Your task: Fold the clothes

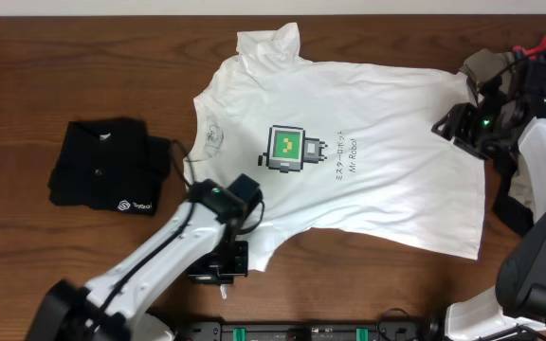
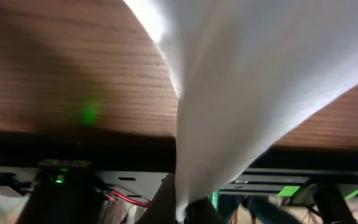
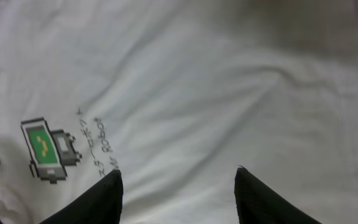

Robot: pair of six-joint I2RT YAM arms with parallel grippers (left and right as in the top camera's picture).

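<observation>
At the far left of the brown wooden table [image 1: 27, 76], a black garment folded into a neat rectangle with a small white logo [image 1: 110, 166] is lying well apart from the work, probably parked there as a finished piece. Just to its right, the left gripper [image 2: 184, 210] is pinching the large white short-sleeved T-shirt [image 1: 377, 180], its jaws closed tight on a bunch of cloth at the near sleeve edge. The fabric is fanning out from the pinch, which suggests the arm is taking that side up to carry it over as a fold. The T-shirt is lying spread front-up across the middle of the table, its small green-screened robot print with black lettering [image 1: 292, 150] showing, so fold lines are easy to judge. At the hem side, the right gripper [image 3: 176, 173] is hovering over the cloth with jaws standing apart and nothing between them, likely placed to take the matching edge. Beyond it, a bit of red garment [image 1: 543, 45] is peeking out at the corner.
</observation>
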